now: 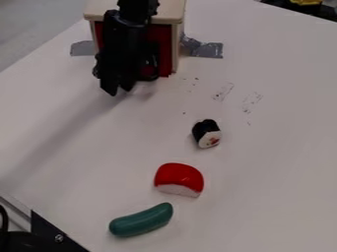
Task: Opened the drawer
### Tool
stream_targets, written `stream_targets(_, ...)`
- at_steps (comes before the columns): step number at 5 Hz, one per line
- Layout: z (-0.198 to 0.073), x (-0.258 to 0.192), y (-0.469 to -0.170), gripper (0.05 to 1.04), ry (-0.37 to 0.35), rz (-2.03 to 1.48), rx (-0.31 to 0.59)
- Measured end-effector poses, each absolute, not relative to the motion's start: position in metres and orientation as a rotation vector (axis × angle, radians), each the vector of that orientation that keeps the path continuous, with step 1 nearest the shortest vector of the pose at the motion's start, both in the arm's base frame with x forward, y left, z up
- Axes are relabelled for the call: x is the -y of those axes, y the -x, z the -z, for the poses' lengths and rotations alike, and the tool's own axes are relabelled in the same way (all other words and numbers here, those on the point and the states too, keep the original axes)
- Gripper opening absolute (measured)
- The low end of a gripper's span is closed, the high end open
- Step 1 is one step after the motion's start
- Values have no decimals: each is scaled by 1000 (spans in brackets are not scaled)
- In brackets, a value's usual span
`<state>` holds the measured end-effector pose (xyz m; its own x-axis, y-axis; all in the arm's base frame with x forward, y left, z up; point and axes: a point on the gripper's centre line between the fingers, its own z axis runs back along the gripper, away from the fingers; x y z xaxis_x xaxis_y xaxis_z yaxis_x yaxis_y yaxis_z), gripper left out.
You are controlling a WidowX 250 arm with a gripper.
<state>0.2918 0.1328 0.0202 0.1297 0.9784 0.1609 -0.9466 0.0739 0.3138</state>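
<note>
In the camera view, the hand (118, 90) hangs right in front of the drawer (164, 45), whose red front sits under the box's pale top (168, 10); whether the hand is wide or narrow, I cannot tell. It could miss the handle or slip off, since the black arm hides much of that front. A hard pull could drag the box if the tape (208, 49) gives. The roll (207, 133), red piece (179, 179) and green piece (141, 220) lie well apart, likely out of the drawer's way.

Soft, muted light, long blurry-edged shadow (59, 130) from the claw (118, 88) across white tabletop (270, 167)
</note>
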Motion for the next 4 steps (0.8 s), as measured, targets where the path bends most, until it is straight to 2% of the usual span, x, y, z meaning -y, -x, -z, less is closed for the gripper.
stream_targets(2, -22, -118, -252, 455, -398, -1423, -140)
stream_targets(4, -28, -103, -220, 455, -370, -1427, -174)
